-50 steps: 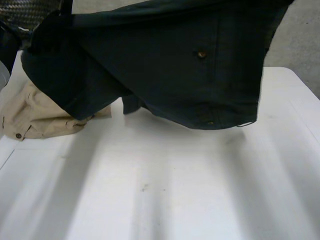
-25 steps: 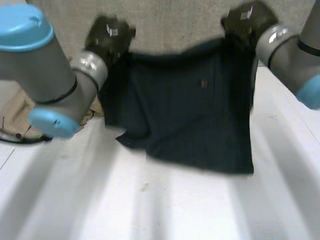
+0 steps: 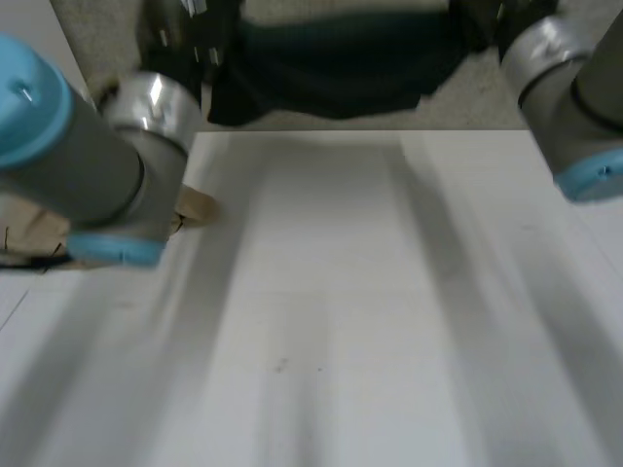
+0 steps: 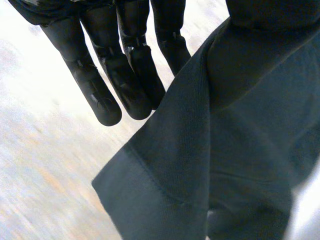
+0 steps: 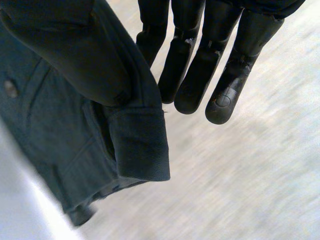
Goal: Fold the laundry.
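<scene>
Teal-black woven garment with small buttons (image 3: 331, 68) hangs spread between our hands at the far edge of the white table (image 3: 321, 292), not lying on it. Our left hand (image 4: 125, 65) pinches one hemmed edge, thumb against straight fingers; our right hand (image 5: 200, 70) does likewise. We judge the wide hold keeps it flat for laying down. Crumpled beige cloth (image 3: 195, 206) waits beside our left arm (image 3: 88, 165).

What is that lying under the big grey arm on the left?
A beige garment on the white table: one corner pokes out beside the left arm, another bit on its other side. The arm covers the rest.
</scene>
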